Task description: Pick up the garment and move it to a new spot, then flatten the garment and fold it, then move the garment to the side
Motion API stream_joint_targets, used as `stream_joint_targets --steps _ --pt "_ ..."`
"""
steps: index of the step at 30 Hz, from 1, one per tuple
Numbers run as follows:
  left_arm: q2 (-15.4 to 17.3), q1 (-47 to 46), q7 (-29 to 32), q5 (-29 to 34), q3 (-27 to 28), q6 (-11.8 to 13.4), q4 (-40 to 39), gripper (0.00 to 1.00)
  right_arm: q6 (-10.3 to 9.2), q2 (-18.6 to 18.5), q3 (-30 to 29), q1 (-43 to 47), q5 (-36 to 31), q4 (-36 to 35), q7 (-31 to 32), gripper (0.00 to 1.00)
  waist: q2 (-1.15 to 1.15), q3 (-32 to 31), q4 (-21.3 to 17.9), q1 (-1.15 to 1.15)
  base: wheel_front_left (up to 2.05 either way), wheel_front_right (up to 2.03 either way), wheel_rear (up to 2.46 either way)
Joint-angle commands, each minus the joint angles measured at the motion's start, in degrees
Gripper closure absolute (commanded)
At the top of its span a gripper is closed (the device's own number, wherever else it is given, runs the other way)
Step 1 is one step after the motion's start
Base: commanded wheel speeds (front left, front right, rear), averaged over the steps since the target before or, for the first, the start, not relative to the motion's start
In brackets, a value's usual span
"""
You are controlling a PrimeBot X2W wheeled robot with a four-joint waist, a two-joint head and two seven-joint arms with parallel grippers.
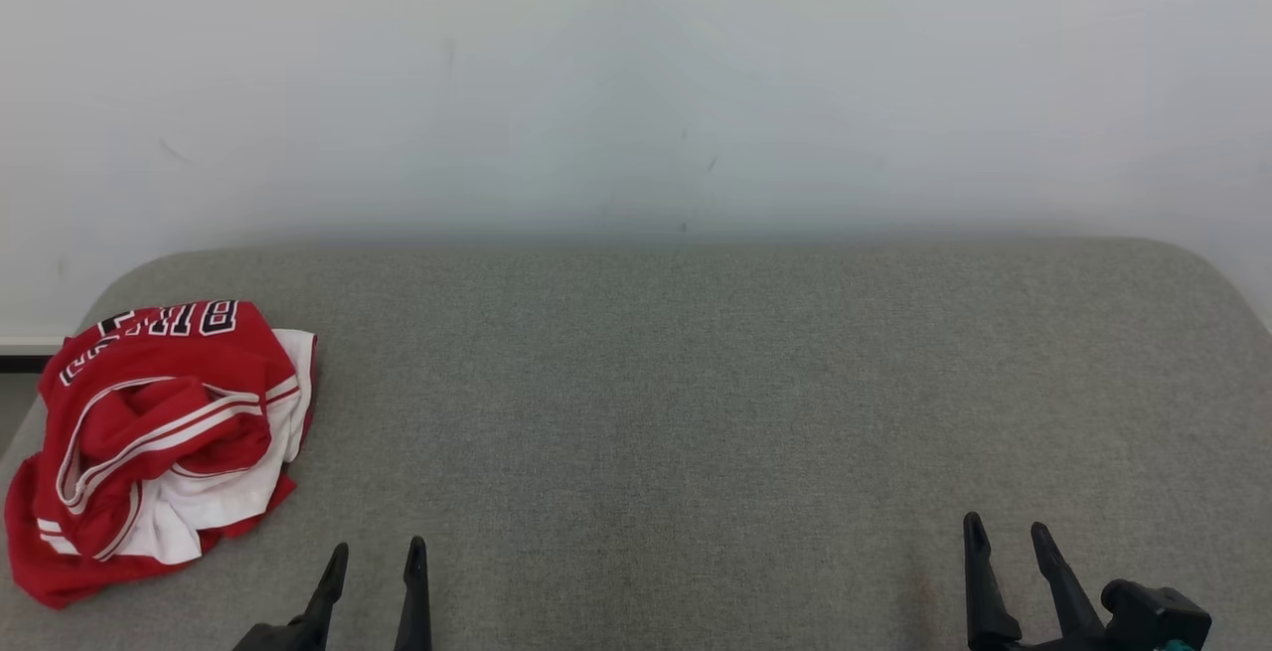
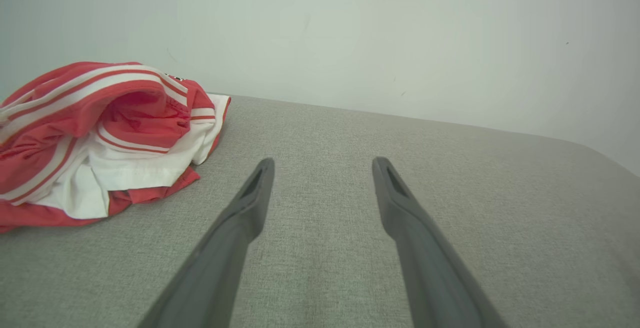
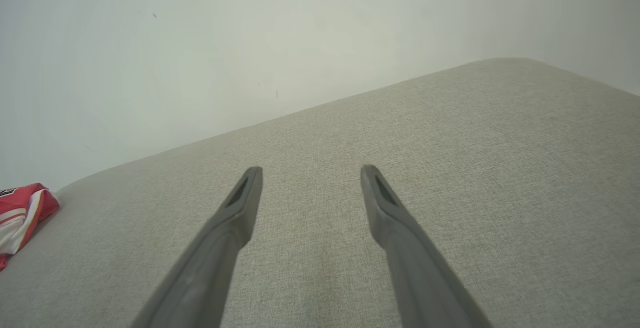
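Note:
A red and white garment (image 1: 164, 442) with striped trim and dark lettering lies crumpled in a heap at the far left of the grey fabric surface (image 1: 696, 383). My left gripper (image 1: 378, 557) is open at the lower left, just right of the heap and apart from it. In the left wrist view the garment (image 2: 105, 137) bulges to the left of my open left gripper (image 2: 322, 165). My right gripper (image 1: 1006, 532) is open at the lower right, far from the cloth. The right wrist view catches a corner of the garment (image 3: 22, 213) at its left edge, well away from the right gripper (image 3: 310, 173).
A pale wall (image 1: 636, 84) rises straight behind the surface's far edge. The surface has rounded back corners, and its left edge runs close beside the garment.

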Motion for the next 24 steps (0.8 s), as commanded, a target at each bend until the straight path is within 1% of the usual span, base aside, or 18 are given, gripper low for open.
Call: stream_joint_targets --steps 1,16,24 --pt "-0.07 0.71 -0.50 0.60 0.15 0.20 -0.15 0.00 -0.09 -0.10 0.05 0.30 -1.04 -0.40 -0.42 0.00 0.00 -0.07 0.03 0.00 0.00 0.00 0.00" --pt "-1.02 1.71 -2.18 4.79 2.16 -1.01 0.50 0.00 -0.10 -0.11 0.44 1.27 -7.67 -0.61 -1.22 0.00 0.00 -0.83 0.42 0.00 0.00 0.00 0.00" --pt "-1.48 2.02 -3.10 8.03 2.36 -1.11 1.00 0.00 -0.11 -0.11 0.73 1.39 -10.75 -0.07 -2.02 0.00 0.00 -0.85 0.31 0.00 0.00 0.00 0.00"
